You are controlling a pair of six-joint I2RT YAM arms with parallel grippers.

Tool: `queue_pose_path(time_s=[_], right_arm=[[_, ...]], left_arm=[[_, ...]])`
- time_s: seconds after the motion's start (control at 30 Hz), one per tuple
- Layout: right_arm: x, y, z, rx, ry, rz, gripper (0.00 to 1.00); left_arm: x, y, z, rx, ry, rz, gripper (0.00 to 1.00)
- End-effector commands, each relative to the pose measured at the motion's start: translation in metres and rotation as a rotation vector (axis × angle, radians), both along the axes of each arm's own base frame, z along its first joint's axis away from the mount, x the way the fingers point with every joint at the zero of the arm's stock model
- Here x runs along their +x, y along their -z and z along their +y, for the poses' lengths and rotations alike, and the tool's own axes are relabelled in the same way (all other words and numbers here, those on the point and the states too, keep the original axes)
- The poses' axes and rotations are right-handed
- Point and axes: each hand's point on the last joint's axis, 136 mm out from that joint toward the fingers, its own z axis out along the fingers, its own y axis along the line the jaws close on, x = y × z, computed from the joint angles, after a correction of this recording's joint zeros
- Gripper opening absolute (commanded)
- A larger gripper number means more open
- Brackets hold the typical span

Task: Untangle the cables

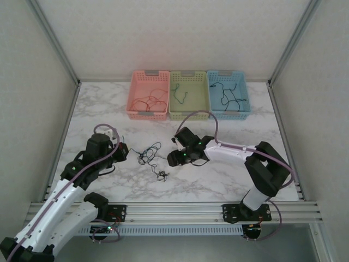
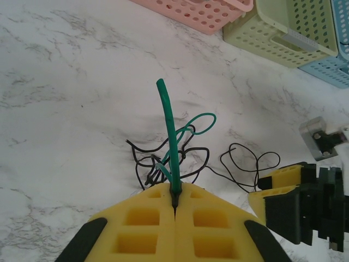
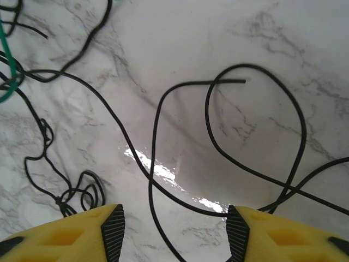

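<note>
The cables (image 1: 150, 155) lie as a loose tangle of thin black and green wires on the marble table between the two arms. My left gripper (image 2: 175, 196) is shut on one end of a green cable (image 2: 169, 125), which sticks up from between the yellow pads; black loops (image 2: 248, 164) lie just beyond. At the tangle's right side, my right gripper (image 3: 174, 224) stands open low over the table. A black cable (image 3: 158, 120) runs across the gap between its pads without being pinched. A bit of green cable (image 3: 8, 71) shows at the left edge.
Three baskets stand in a row at the back: pink (image 1: 147, 113), green (image 1: 188, 113) and blue (image 1: 229, 113), each with thin wires inside. A small knotted black clump (image 1: 162, 175) lies nearer the front. Metal frame rails border the table.
</note>
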Motion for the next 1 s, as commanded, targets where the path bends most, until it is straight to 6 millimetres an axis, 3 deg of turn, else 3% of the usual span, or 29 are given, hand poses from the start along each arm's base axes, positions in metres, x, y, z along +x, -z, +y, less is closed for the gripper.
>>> queue_pose_path(time_s=[0.0,0.1,0.2,0.43,0.7,0.97], right_arm=[[-0.006,0.002,0.007,-0.001,-0.041,0.009,0.53],[-0.006,0.009,0.006,-0.019,-0.043,0.023,0.48],[-0.006,0.010,0.005,-0.029,-0.045,0.025,0.34],[-0.003,-0.007,0.003,-0.015,-0.051,-0.026,0.10],[0.003,-0.035,-0.013,-0.032,-0.050,-0.126,0.09],[0.027,-0.037,-0.072,-0.164,0.115,-0.185,0.07]], left_arm=[[0.003,-0.004,0.001,-0.015,-0.007,-0.023,0.00],[0.003,-0.003,0.001,-0.013,-0.008,-0.022,0.00],[0.003,-0.003,0.001,-0.013,-0.008,-0.022,0.00],[0.003,-0.002,0.001,-0.012,-0.011,-0.021,0.00],[0.003,-0.002,0.001,-0.013,-0.010,-0.022,0.00],[0.003,-0.002,0.001,-0.013,-0.010,-0.022,0.00]])
